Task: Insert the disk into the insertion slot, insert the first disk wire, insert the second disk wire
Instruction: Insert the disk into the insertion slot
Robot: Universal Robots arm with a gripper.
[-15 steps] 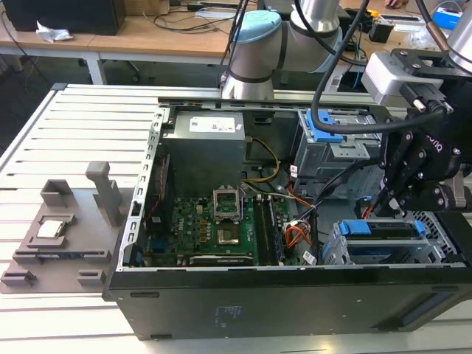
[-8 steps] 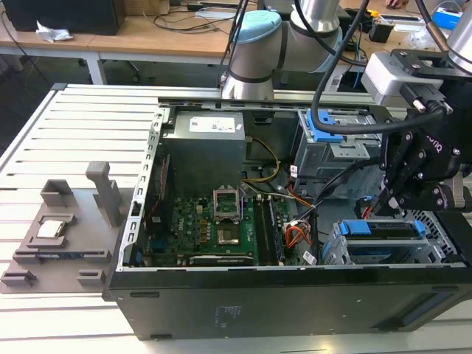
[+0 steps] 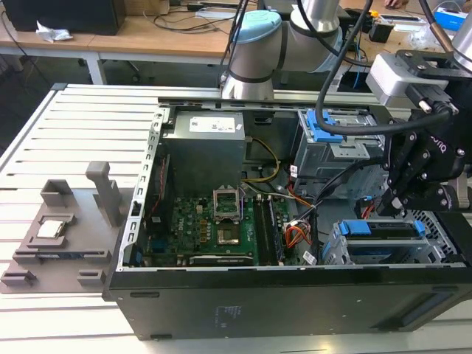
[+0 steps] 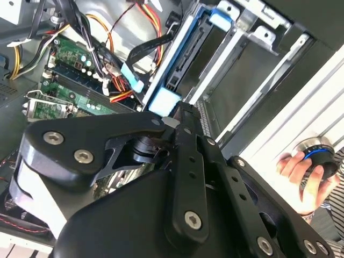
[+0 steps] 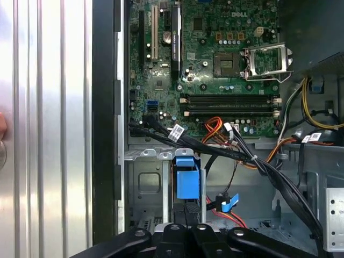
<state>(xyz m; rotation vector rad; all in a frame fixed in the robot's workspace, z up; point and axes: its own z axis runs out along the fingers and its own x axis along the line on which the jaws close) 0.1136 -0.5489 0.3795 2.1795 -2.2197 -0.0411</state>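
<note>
- The insertion slot [image 3: 333, 254], low in the case on the exterior view's right, holds the disk [image 3: 383, 231], blue-framed and standing on its edge.
- Its long axis runs left to right across that view.
- My gripper [image 3: 392, 210] hangs just above; it is shut.

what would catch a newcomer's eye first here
The open computer case with its green motherboard dominates the exterior view. At that view's right, the black gripper hangs just above the blue-framed disk sitting in the low metal cage.
</note>
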